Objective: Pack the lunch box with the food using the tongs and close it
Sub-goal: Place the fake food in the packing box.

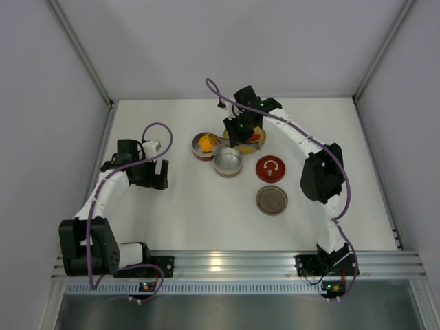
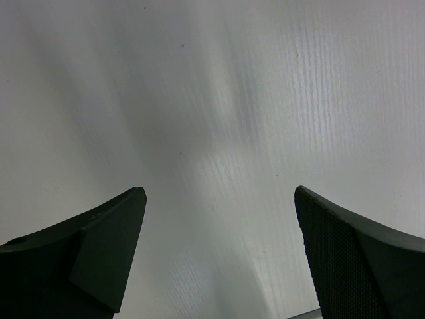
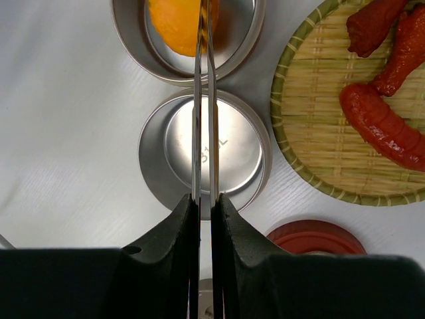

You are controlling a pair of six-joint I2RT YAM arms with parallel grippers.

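Across the overhead view, the left arm [image 1: 110, 185] bent over the left half of the white bench [image 1: 192, 220], and the left jaws stood wide over bare surface, well apart from everything else. The right arm [image 1: 302, 144] extended to the upper centre, and the right jaws hung over the woven plate [image 1: 236, 144], where the red pieces [image 1: 255, 137] lay. Just left of the plate sat the filled tin [image 1: 198, 152] with the orange ball [image 1: 205, 143] inside. The empty tin [image 1: 228, 165] sat close against it at lower right. A red lid [image 1: 271, 168] lay to the right of the empty tin, with a brownish lid [image 1: 271, 200] below it and apart from it. The tongs showed as a thin silver strip from above. From the left wrist, only two dark fingers [image 2: 99, 246] showed, one in each lower corner, far apart with nothing between them and blank bench behind. From the right wrist, the right jaws were narrow, pinching the tongs [image 3: 204, 119] so that the two silver arms ran almost together. The tongs went straight up the middle of the frame, across the empty tin [image 3: 166, 153]. Their tips lay over the orange ball [image 3: 169, 23] in the filled tin [image 3: 129, 40] at top centre, and contact could not be told. The woven plate [image 3: 312, 133] filled the right side, carrying three red pieces [image 3: 382, 129] toward the upper right. An edge of the red lid [image 3: 315, 236] showed at lower right.
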